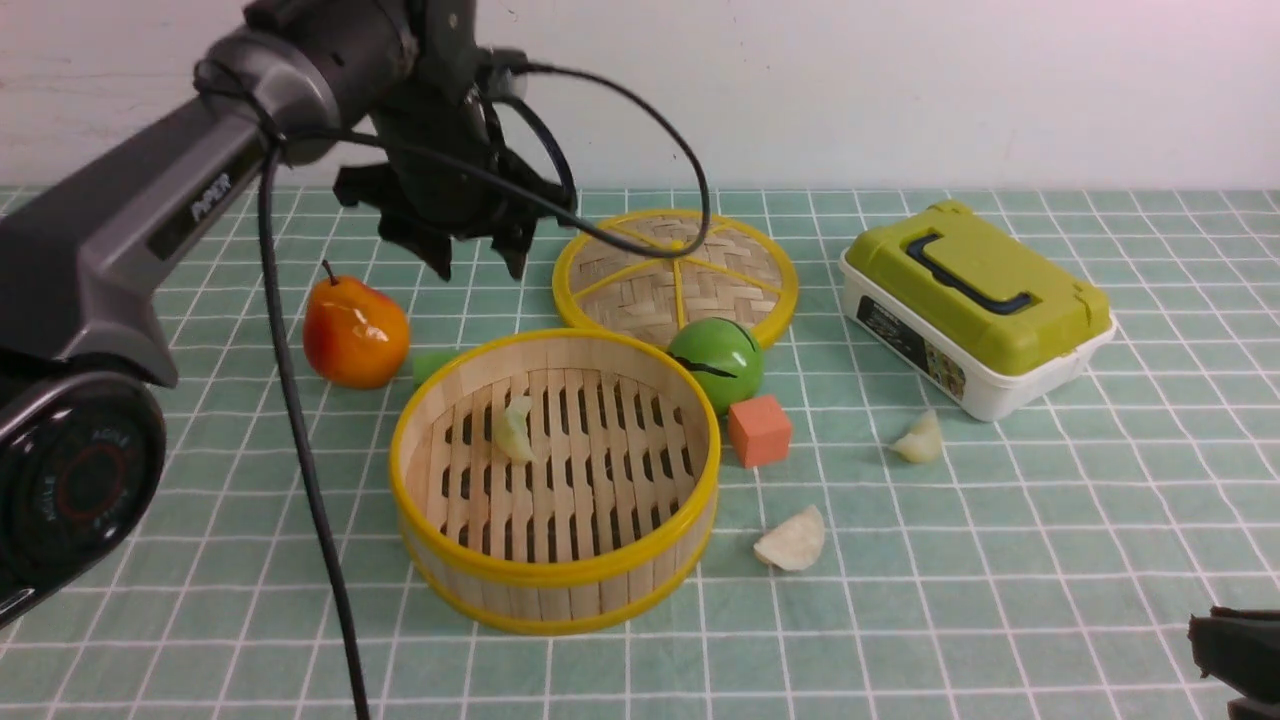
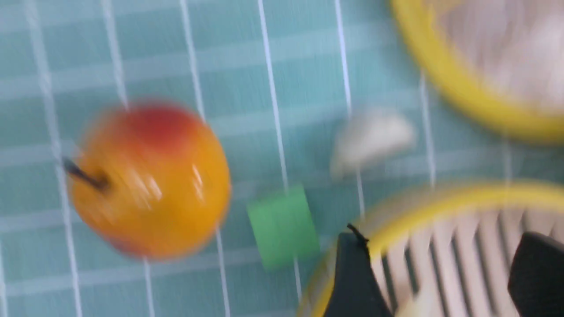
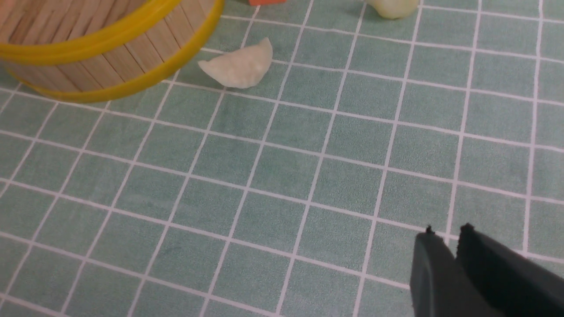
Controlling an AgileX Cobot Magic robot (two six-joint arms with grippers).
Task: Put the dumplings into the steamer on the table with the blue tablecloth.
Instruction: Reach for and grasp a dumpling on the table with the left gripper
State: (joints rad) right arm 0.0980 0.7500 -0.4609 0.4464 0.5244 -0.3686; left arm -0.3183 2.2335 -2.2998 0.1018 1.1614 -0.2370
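My left gripper (image 1: 478, 262) hangs high over the back-left part of the table with the blue tablecloth (image 1: 1000, 560), jaws spread, nothing in them. In the left wrist view, which is motion-blurred, the fingers (image 2: 352, 277) stand wide apart over the steamer's slat floor. Pear (image 1: 355, 335) sits on the cloth left of the steamer, with a green cube (image 1: 432, 365) just beside it, partly hidden by the steamer wall. Steamer (image 1: 555, 575) stands center-left, below and in front of my left gripper. One dumpling (image 1: 515, 430) lies inside it on the slats, left of middle, well below the open jaws. Behind the steamer a second dumpling (image 2: 372, 138) lies on the cloth between the steamer and the flat lid (image 1: 675, 275); only the left wrist view shows it. Green ball (image 1: 717, 362) touches the lid's front edge, orange cube (image 1: 760, 430) just beside it. Third dumpling (image 1: 792, 542) lies on the cloth near the steamer's right side. Fourth dumpling (image 1: 920, 440) lies farther right, in front of the green-lidded box (image 1: 975, 305). My right gripper (image 3: 447, 231) is high at the near right corner, fingers pressed almost together, empty, well apart from the third dumpling.
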